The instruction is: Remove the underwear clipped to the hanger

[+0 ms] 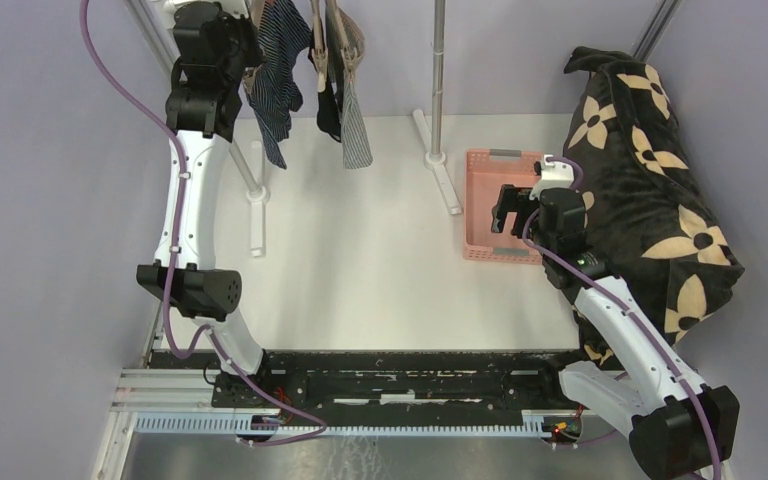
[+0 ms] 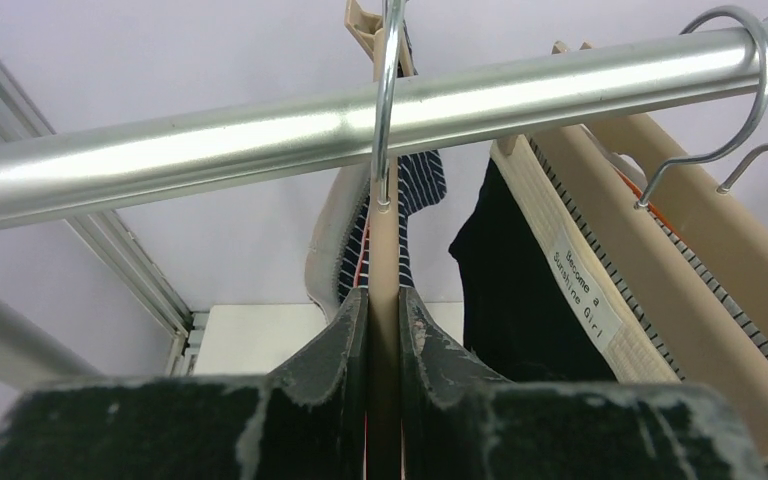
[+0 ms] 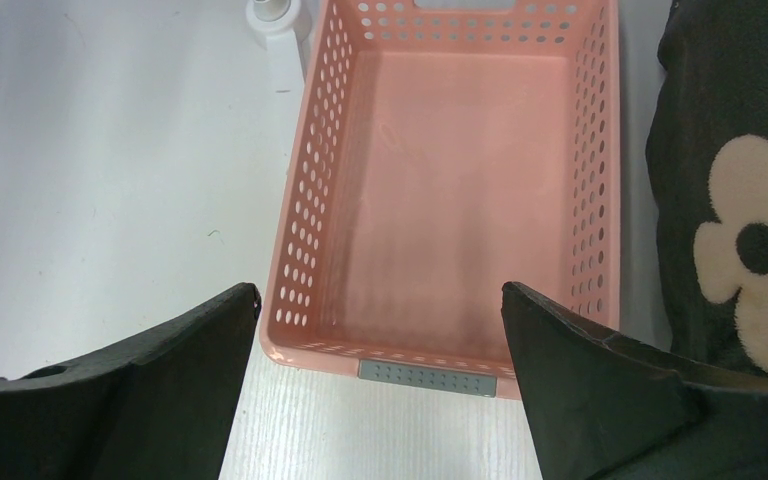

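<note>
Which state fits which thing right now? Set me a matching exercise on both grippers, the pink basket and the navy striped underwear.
1 left gripper
2 right gripper
3 pink perforated plastic basket
4 dark navy striped cloth underwear

A hanging below the silver metal rail
B open, above the basket
C shut on the tan wire-hooked hanger
D empty, on the white table

Pairs: 1-C, 2-B, 3-D, 4-A

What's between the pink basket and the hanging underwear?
In the top view, the rack's upright pole and its white foot stand between the basket and the underwear; otherwise only bare table.
</note>
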Available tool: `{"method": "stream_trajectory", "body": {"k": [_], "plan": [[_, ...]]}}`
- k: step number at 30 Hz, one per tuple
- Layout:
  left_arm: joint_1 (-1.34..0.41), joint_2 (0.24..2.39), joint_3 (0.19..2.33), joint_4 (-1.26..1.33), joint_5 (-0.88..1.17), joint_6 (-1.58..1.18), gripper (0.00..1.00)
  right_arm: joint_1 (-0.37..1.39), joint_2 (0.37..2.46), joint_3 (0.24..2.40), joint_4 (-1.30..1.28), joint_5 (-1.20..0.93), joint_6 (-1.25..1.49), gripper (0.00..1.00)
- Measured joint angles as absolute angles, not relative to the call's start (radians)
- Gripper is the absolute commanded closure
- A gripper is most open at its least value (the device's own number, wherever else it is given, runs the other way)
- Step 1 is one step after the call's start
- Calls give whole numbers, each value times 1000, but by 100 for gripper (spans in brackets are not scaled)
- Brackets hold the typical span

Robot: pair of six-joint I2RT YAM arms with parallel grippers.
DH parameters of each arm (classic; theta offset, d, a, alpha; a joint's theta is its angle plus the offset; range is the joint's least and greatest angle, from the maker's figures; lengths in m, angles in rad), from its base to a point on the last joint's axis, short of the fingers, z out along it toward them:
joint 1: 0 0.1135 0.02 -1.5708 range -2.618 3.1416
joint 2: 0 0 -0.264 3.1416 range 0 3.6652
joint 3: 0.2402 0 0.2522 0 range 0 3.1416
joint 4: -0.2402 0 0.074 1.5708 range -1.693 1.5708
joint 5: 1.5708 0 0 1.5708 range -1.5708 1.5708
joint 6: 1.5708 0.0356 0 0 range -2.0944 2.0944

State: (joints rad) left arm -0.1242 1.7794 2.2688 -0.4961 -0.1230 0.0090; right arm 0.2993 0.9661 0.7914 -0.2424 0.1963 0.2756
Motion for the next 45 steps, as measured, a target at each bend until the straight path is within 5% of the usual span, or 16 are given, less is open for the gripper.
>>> {"method": "stream_trajectory", "body": {"k": [8,32,45], "plan": [[-120,1767,2251,-492,-120,14,97,299,979,786,-240,191,275,0],[-119,1348,1739,-429,-86,32,97,299,1061,790,-228,173,284,0],[-178,1158,1471,-838,106,75,97,303,1161,896,-207,85,292,0]]}}
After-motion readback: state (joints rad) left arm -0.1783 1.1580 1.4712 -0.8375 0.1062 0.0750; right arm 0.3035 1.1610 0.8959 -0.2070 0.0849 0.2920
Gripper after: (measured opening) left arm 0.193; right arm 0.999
